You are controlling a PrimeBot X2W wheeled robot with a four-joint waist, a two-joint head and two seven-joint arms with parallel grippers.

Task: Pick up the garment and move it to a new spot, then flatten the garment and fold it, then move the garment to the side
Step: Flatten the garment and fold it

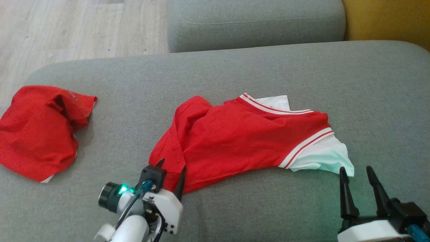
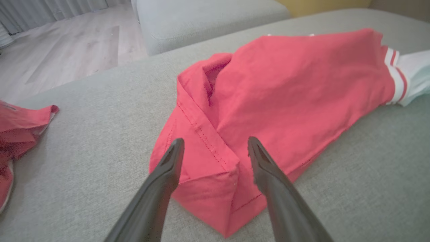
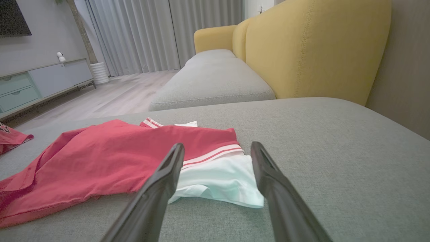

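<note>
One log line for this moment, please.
stage: pre-grasp | garment: crumpled on grey cushion | left gripper: open, straddling red hem corner | right gripper: open, short of white end | other red cloth: at left

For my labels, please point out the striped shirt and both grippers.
striped shirt (image 1: 235,141), head view, red body
left gripper (image 1: 172,163), head view, between fingertips
right gripper (image 1: 355,168), head view, between fingertips

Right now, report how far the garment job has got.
Done: nothing that shows; the red and white garment lies rumpled and unfolded on the grey cushion. In hand: both tools are open, the left tool straddling the red hem corner, the right tool just short of the white end. Left: grasping, moving, flattening, folding and setting aside.
</note>
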